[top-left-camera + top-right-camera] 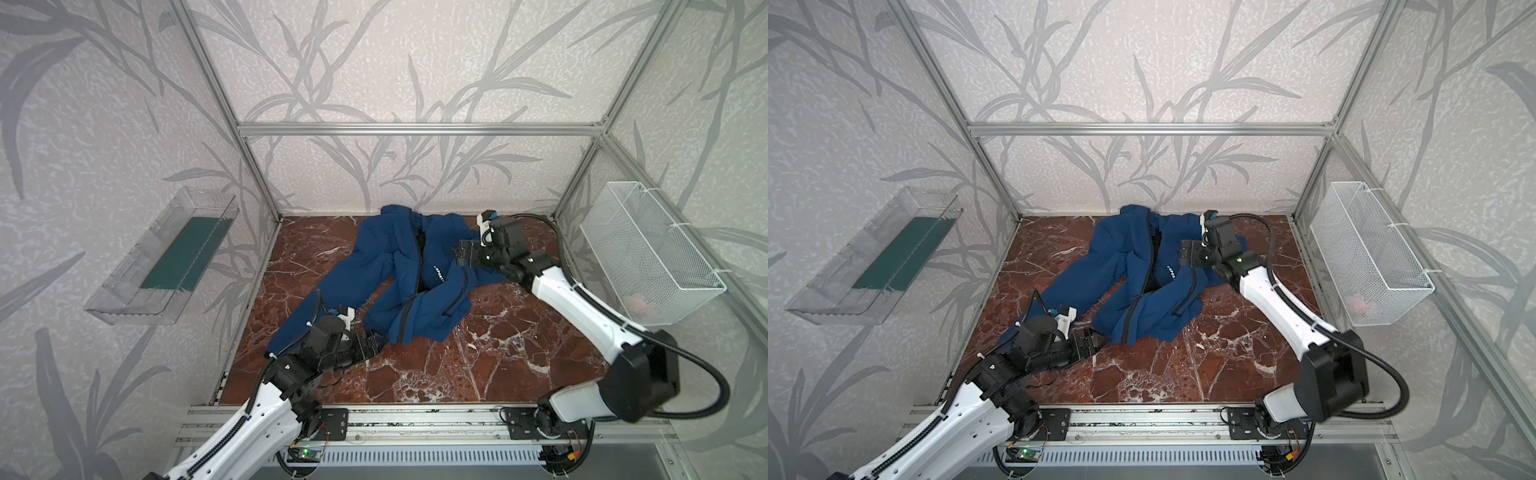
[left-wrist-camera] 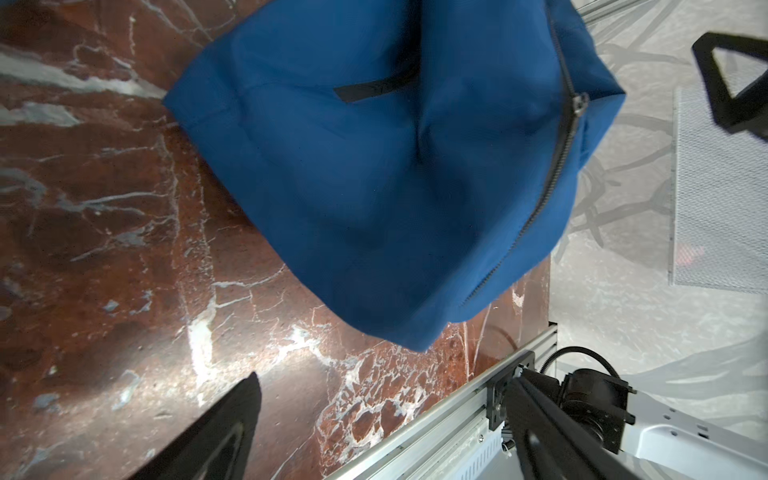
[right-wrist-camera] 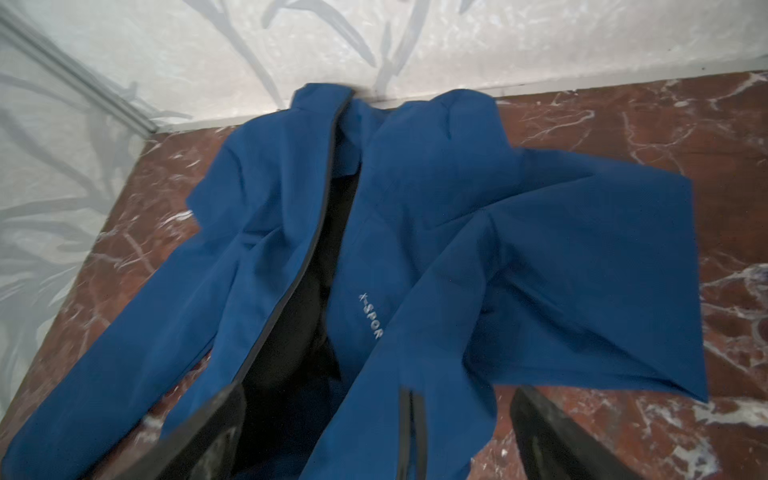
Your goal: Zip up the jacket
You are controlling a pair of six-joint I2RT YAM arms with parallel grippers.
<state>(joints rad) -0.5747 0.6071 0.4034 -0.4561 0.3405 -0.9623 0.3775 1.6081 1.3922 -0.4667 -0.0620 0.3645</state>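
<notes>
Mid-zip with left pincer [image 1: 374, 345] and right pincer [image 1: 459, 254] apart, empty, at crumpled navy-blue fabric jacket [image 1: 399, 266] (top gaping); next, grab dark slider [image 2: 579, 102] ahead of left pincer.

- Jacket [image 1: 399, 270] lies on my tabletop [image 1: 498, 353], toward the rear wall, collar rearmost.
- My left hand [image 1: 383, 341] sits just beside its near hem; my right hand [image 1: 457, 254] is above its right side.
- Basket [image 1: 652, 253] hangs right, tray [image 1: 166, 257] left.

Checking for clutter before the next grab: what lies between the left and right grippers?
Only the jacket: its lower front and zipper lie between the left gripper and right gripper, as both top views show.
</notes>
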